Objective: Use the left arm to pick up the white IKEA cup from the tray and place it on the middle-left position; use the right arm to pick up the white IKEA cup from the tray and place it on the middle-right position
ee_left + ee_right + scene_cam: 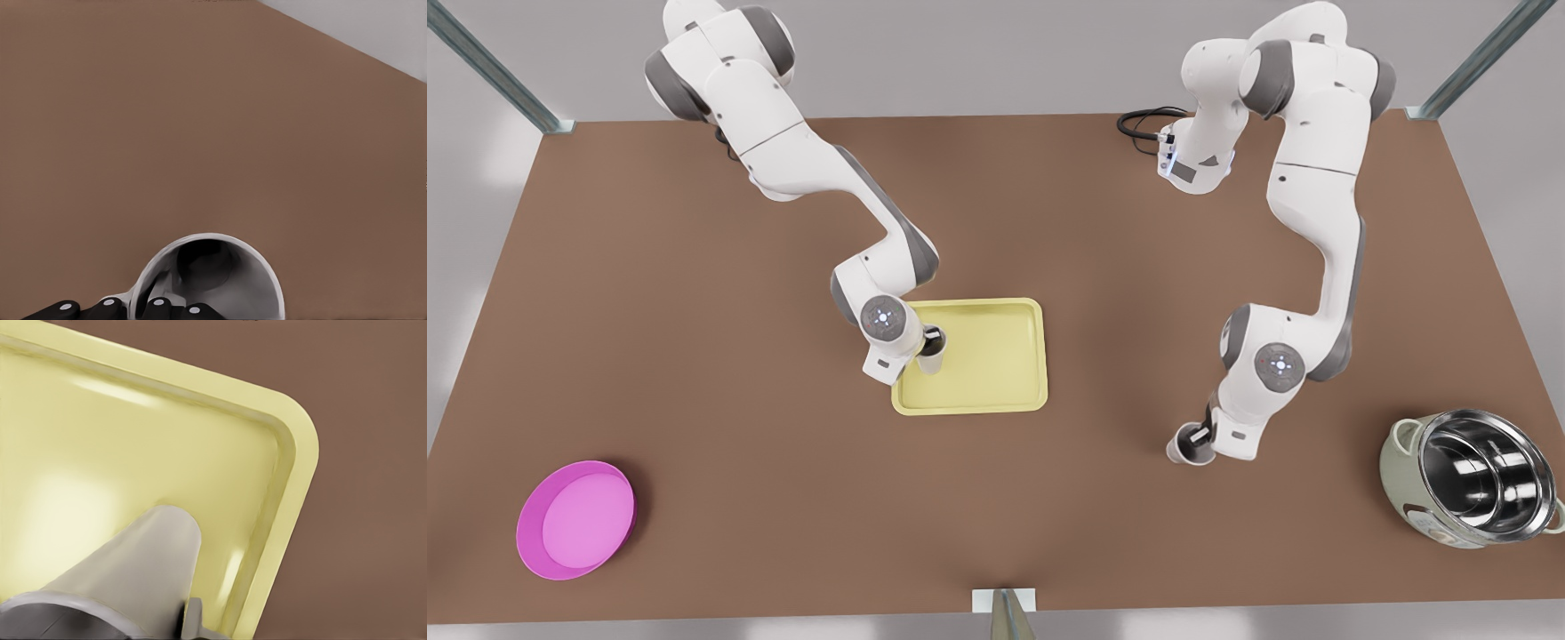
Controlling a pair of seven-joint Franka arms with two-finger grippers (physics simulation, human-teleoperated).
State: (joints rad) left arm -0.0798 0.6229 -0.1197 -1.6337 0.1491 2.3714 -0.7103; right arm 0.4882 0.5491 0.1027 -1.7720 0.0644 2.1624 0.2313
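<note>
On the front view's right, my left gripper (1195,436) is shut on a white cup (1184,453) low at the bare brown tabletop, well clear of the tray. The left wrist view looks down into this cup (220,280), whose wall is pinched by the black fingers (157,308) of the left gripper (133,309). I cannot tell whether the cup touches the table. On the front view's left, my right gripper (934,338) is shut on the other white cup (931,362) at the left end of the pale yellow tray (996,356). In the right wrist view that cup (133,567) stands over the tray floor (133,453).
A magenta bowl (576,520) sits near the front edge on the front view's left. A steel pot (1472,489) stands at the front right. Black cables (1143,122) lie at the back by the right-hand arm's base. Bare tabletop lies between the tray and the pot.
</note>
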